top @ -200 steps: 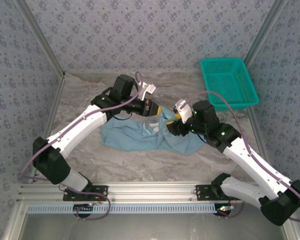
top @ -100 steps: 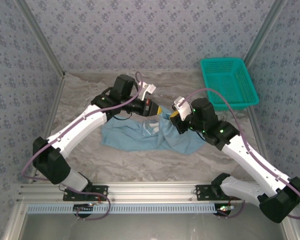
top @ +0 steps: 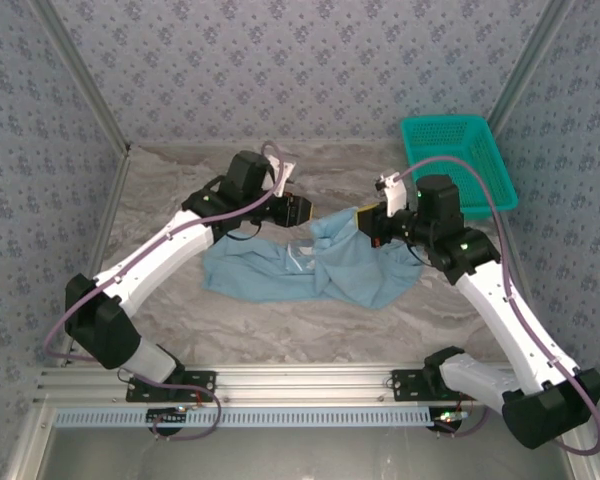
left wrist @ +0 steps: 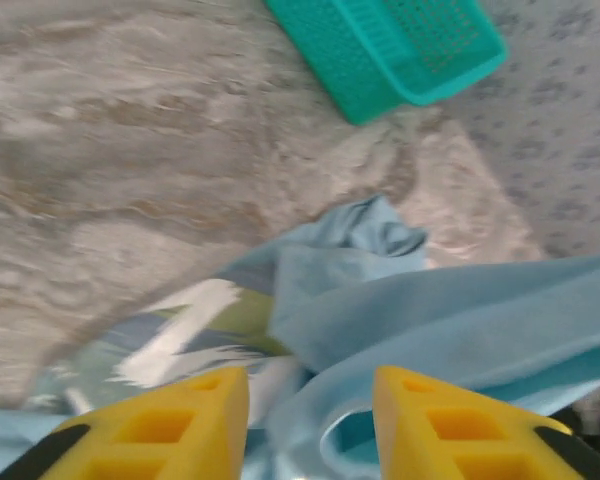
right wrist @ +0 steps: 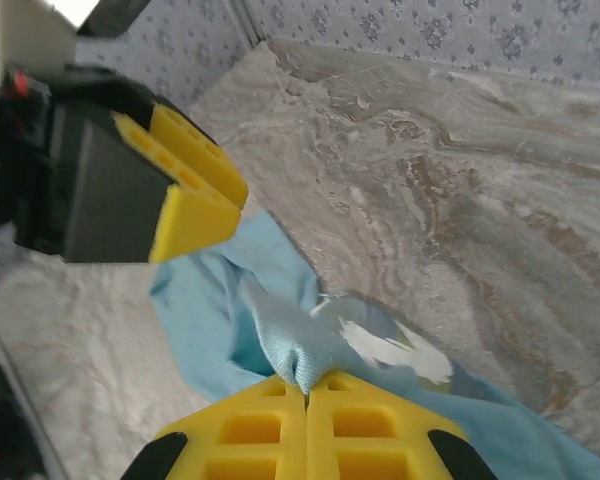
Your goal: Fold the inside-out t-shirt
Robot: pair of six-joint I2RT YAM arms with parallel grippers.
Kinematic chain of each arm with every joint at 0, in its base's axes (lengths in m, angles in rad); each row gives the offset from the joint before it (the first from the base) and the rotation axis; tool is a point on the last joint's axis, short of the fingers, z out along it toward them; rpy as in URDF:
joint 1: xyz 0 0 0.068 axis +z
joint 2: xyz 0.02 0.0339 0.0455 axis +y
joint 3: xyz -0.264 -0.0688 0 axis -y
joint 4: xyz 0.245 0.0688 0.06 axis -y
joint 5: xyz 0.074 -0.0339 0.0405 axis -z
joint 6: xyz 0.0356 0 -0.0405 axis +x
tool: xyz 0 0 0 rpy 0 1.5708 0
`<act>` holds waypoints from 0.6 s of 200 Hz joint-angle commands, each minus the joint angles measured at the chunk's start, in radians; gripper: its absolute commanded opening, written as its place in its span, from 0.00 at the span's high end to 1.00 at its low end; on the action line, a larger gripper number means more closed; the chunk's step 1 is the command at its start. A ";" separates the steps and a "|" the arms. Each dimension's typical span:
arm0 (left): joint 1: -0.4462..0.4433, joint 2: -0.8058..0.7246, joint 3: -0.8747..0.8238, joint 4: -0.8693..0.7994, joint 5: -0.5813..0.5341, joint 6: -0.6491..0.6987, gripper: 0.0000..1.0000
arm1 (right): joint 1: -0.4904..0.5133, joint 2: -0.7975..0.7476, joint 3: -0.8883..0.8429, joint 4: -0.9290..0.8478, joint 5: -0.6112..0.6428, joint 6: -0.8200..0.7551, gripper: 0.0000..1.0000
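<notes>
The inside-out t-shirt [top: 280,272] is a light-blue heap in the middle of the table. Its right part is drawn up off the table toward my right gripper [top: 361,222]. In the right wrist view that gripper [right wrist: 307,392] is shut on a pinched fold of the t-shirt [right wrist: 280,340], with the white and yellowish print [right wrist: 390,350] just beyond. My left gripper [top: 305,212] hovers close by on the left, open. In its own view the yellow fingers [left wrist: 180,425] stand apart above a loose fold of the t-shirt [left wrist: 430,310]. It gets no grip on the cloth.
A teal mesh basket [top: 458,165] stands at the back right, near the right arm's wrist. It also appears at the top of the left wrist view as the basket [left wrist: 390,45]. Patterned walls close the table on three sides. The marbled tabletop [top: 180,190] surrounds the shirt.
The right gripper has shut on a fold of the shirt and pulled it up and to the right. The left gripper has opened and let go of the cloth.
</notes>
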 commanded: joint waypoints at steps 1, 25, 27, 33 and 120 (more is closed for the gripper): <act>-0.041 -0.094 -0.121 0.114 -0.062 0.042 0.51 | -0.017 0.020 0.027 0.041 -0.159 0.163 1.00; -0.099 -0.163 -0.276 0.263 -0.021 0.092 0.40 | -0.028 0.036 0.022 0.057 -0.191 0.187 1.00; -0.102 -0.164 -0.283 0.268 -0.021 0.096 0.40 | -0.029 0.036 0.022 0.060 -0.192 0.188 1.00; -0.106 -0.158 -0.294 0.281 -0.020 0.101 0.39 | -0.032 0.038 0.022 0.064 -0.193 0.188 1.00; -0.112 -0.021 -0.221 0.303 0.069 0.120 0.48 | -0.046 0.032 0.017 0.065 -0.179 0.195 1.00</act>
